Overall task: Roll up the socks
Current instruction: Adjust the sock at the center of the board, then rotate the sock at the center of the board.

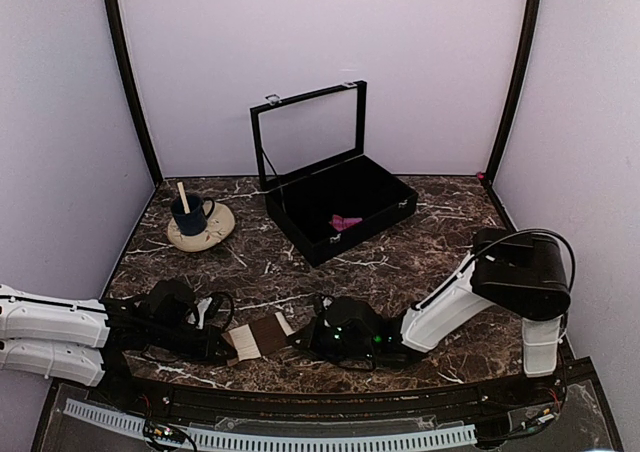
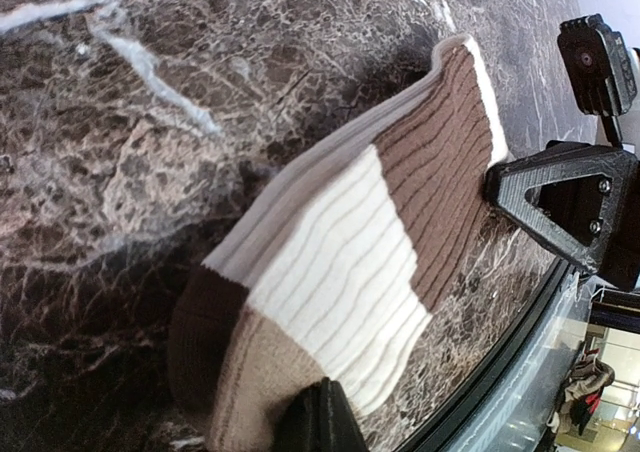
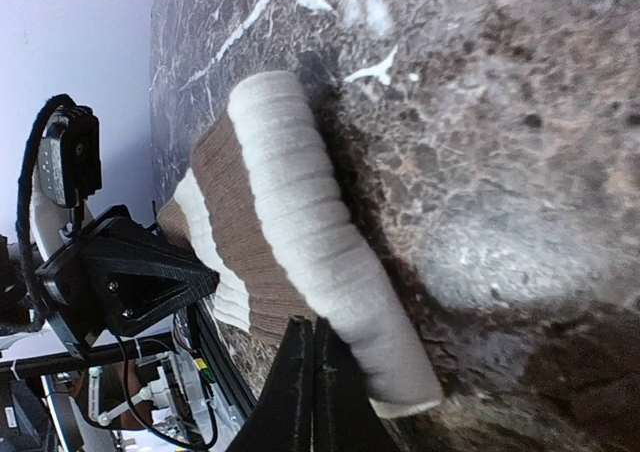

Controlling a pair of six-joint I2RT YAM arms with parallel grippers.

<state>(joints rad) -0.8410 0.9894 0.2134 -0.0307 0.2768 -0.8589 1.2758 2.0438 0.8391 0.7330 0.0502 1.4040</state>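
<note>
We see a striped sock [image 1: 258,336] stretched flat across the marble table [image 1: 430,262] at about six o'clock, close to the near edge and between the two arms. Its bands run dark brown, tan, cream, brown, and then a cream cuff.

The left gripper [image 1: 222,344] comes in from nine o'clock. Its fingers are together and clamped on the tan and dark brown end of the sock. In the left wrist view only the dark fingertip [image 2: 316,418] shows, pressed onto that end.

The right gripper [image 1: 298,337] reaches in from three o'clock to the cuff end. In the right wrist view its two fingers [image 3: 300,392] are squeezed tight with just a thin seam between them, and their tip nips the sock's edge where brown meets cream. A dark shadow lies under the cloth on the far side.

At twelve o'clock on the table stands an open black case [image 1: 375,187] with its lid upright. A pink sock [image 1: 346,222] lies inside on the case floor, well apart from the striped one. At ten o'clock a dark blue cup [image 1: 189,215] sits on a beige saucer [image 1: 217,227], with a pale stick standing in the cup.
</note>
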